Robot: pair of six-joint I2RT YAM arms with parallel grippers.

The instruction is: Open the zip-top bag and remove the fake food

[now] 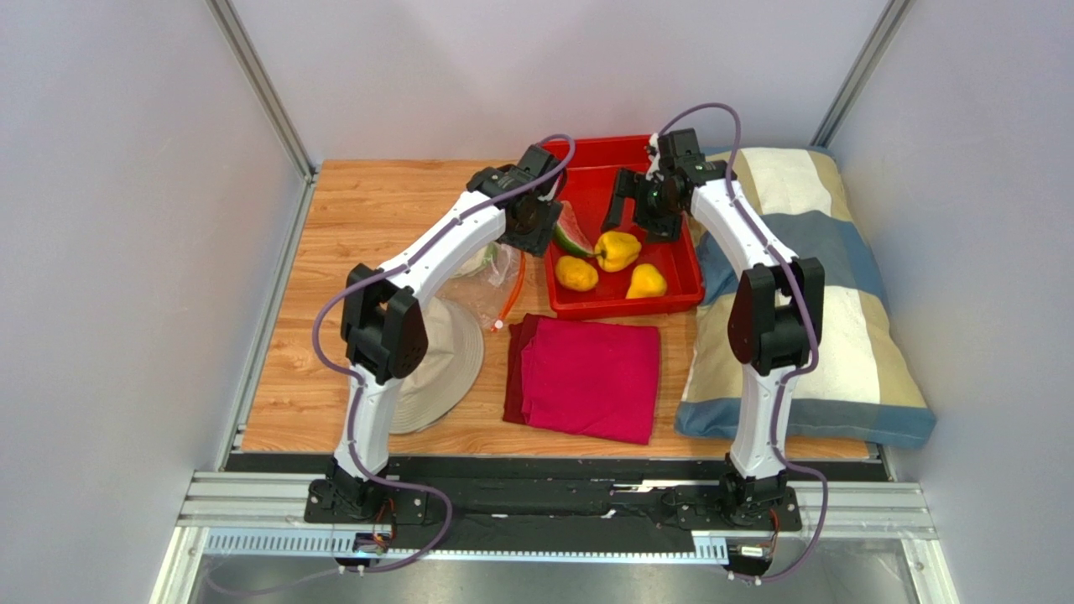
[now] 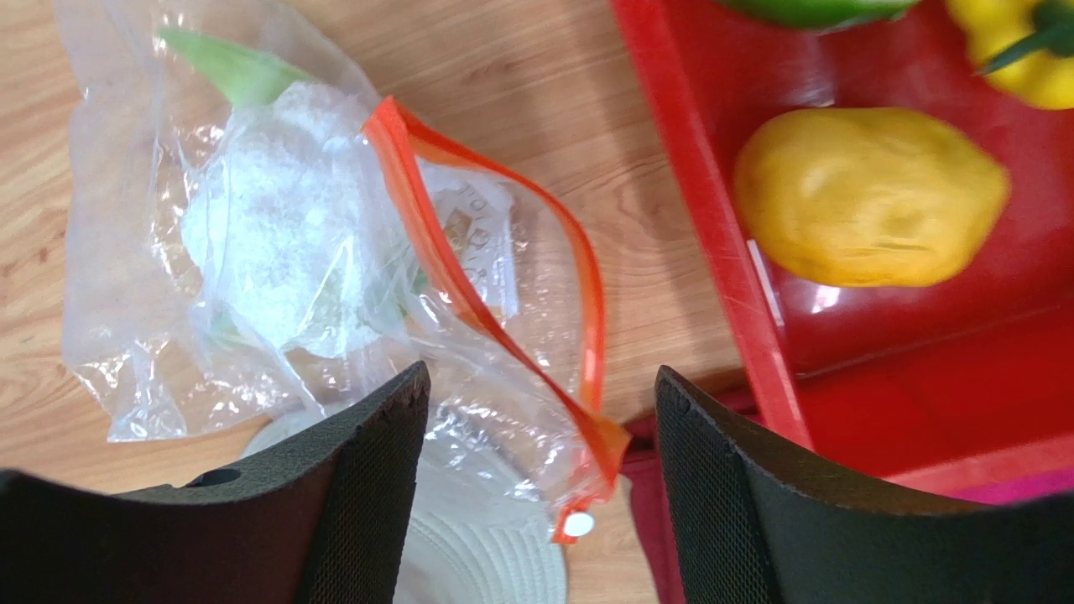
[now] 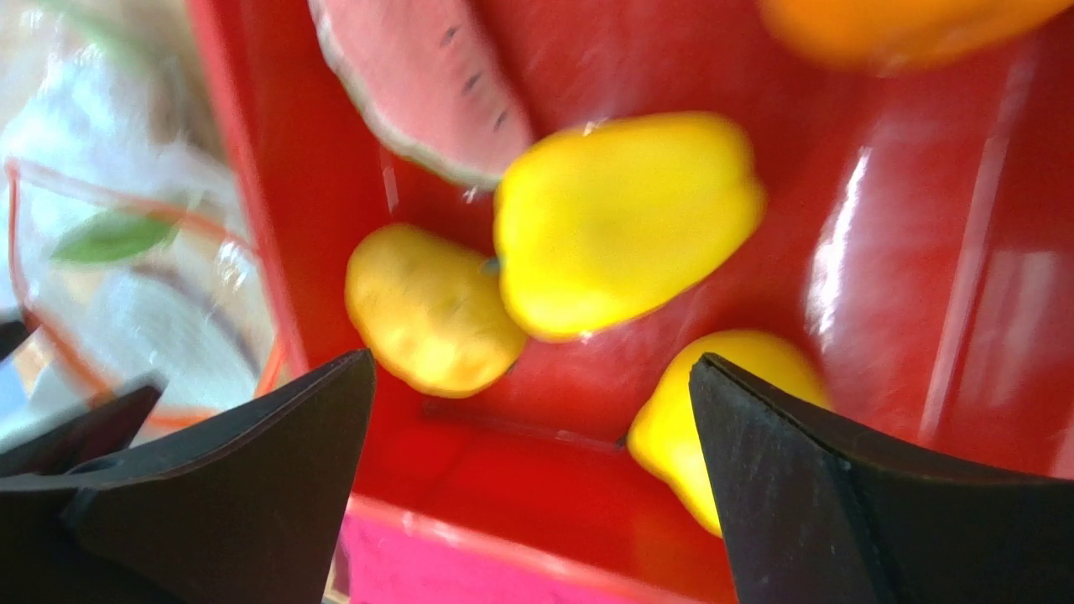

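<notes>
The zip-top bag (image 2: 303,252) lies crumpled on the wood and on a hat brim. Its orange-red zip strip (image 2: 429,239) is parted into a loop. A white cauliflower with green leaves (image 2: 271,227) is still inside. My left gripper (image 2: 542,390) hovers open above the bag's zip corner and grips nothing. My right gripper (image 3: 530,378) hangs open and empty over the red tray (image 3: 252,201). In the tray lie a yellow pepper (image 3: 624,220), two yellow fruits (image 3: 429,308) (image 3: 719,415), a watermelon slice (image 3: 416,76) and an orange (image 3: 883,19).
A beige hat (image 1: 441,359) lies at the left, partly under the bag (image 1: 498,277). A folded red cloth (image 1: 586,378) sits in front of the tray (image 1: 681,290). A striped pillow (image 1: 819,315) fills the right side. Both grippers (image 1: 536,214) (image 1: 649,208) are close together by the tray.
</notes>
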